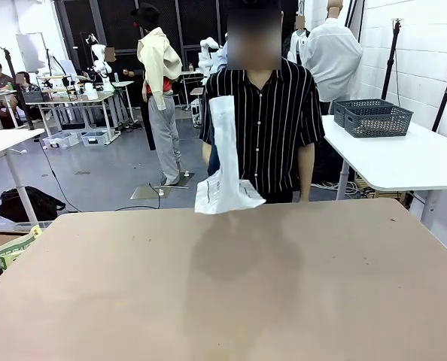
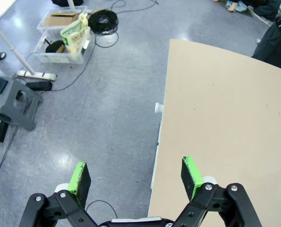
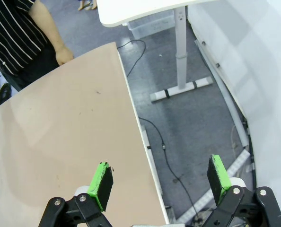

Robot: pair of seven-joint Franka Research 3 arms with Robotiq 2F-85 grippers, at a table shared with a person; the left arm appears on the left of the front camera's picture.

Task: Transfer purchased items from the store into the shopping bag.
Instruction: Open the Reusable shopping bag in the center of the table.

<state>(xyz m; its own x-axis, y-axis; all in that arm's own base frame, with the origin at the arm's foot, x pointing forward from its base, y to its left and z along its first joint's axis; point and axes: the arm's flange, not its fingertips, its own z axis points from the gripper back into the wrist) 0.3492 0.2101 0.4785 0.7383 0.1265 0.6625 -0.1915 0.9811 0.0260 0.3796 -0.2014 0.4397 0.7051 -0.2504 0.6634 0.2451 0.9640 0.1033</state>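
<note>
The bare tan surface (image 1: 231, 293) spreads across the front view. At its far edge stands a person (image 1: 272, 120) in a dark striped shirt. The white shopping bag (image 1: 223, 180) hangs in front of the person's chest, its crumpled lower end just at that far edge. Two dark grey lattice baskets (image 1: 378, 118) sit on a white table (image 1: 412, 162) behind, to the right. The left tool (image 2: 135, 171) hangs over the surface's side edge and the floor, fingers spread wide, holding nothing. The right tool (image 3: 160, 174) is likewise wide open and empty above the opposite edge.
</note>
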